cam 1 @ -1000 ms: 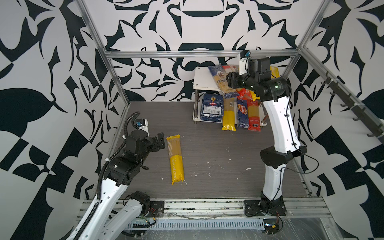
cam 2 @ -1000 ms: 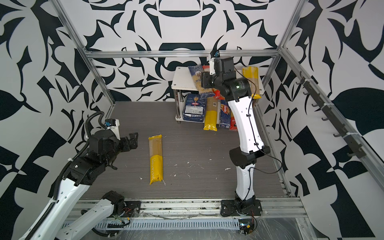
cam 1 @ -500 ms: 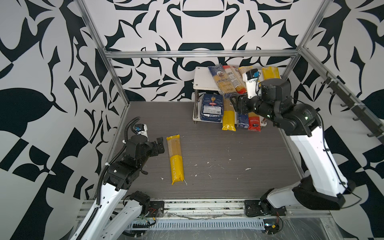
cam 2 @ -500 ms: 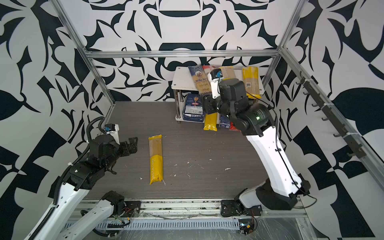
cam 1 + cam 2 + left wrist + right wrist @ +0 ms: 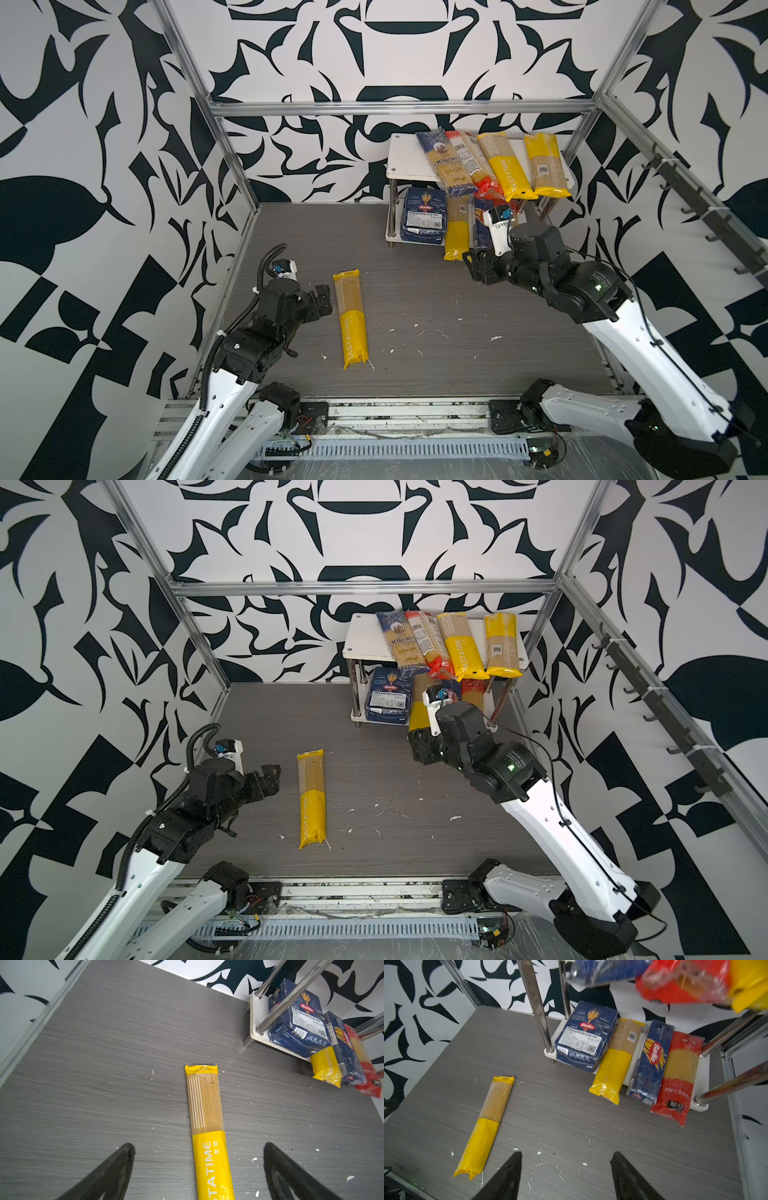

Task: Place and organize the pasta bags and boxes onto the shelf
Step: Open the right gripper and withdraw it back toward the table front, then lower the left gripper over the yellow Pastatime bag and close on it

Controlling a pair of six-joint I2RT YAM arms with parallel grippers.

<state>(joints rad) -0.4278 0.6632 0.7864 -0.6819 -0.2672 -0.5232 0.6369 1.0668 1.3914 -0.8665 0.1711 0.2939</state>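
Fingers of the left gripper (image 5: 198, 1144), black and tapered, stand spread to their widest and hold nothing. The left wrist view frames a clear film spaghetti packet with a glossy yellow "PASTATIME" end (image 5: 207, 1126) between them. Both top views show that gripper just beside the packet's clear half, apart from it. The packet lies flat on the grey wood-grain worktop (image 5: 436, 353), left of its middle, with its yellow end toward the front edge, amid white crumbs (image 5: 494, 338).

Farther back, the right gripper (image 5: 566, 1153) hangs with jaws parted and empty before the white two-board shelf on chrome posts (image 5: 401, 162) at the back right corner. In the top views it hides part of the lower board. The right wrist view shows that row: a wide navy Barilla box (image 5: 586, 1041), a yellow-ended packet (image 5: 614, 1064), a narrow navy Barilla box (image 5: 651, 1061) and a red packet (image 5: 675, 1078). The long ones overhang the front edge. On the upper board lie a navy "ankara" bag (image 5: 446, 162), a crinkled red-ended bag (image 5: 471, 162), a yellow "PASTATIME" bag (image 5: 505, 166) and a yellow-ended barcode-labelled bag (image 5: 544, 166).
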